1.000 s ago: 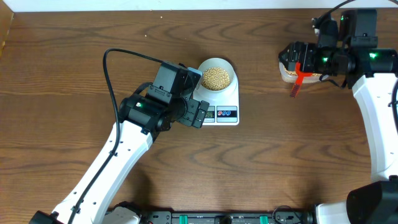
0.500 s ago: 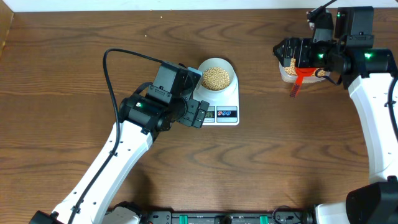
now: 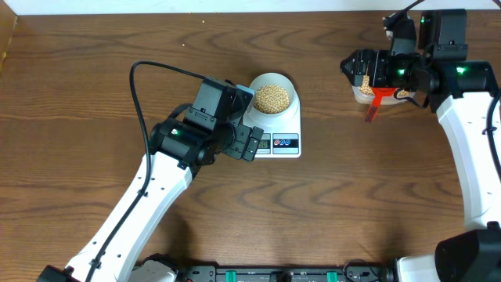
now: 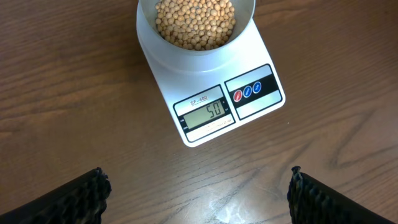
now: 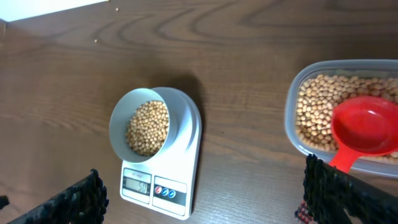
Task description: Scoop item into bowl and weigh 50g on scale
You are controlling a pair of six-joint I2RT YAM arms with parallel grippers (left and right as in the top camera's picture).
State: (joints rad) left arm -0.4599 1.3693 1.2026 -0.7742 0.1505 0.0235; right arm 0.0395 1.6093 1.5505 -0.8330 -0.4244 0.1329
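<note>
The pale bowl stands on the white scale, holding tan beans. In the left wrist view the bowl of beans sits on the scale, whose display reads 50. My left gripper hangs open just left of the scale's front, its jaws wide apart over bare wood. My right gripper is open and empty over the clear tub, far to the right of the scale. In its own view the right gripper looks down on the bowl and scale.
A clear plastic tub of more beans stands at the far right, with a red scoop lying in it. Its red handle sticks out toward the table front. A black cable loops over the left arm.
My right gripper has shifted a little left and toward the back, over the tub. The left arm, bowl and scale have not moved.
</note>
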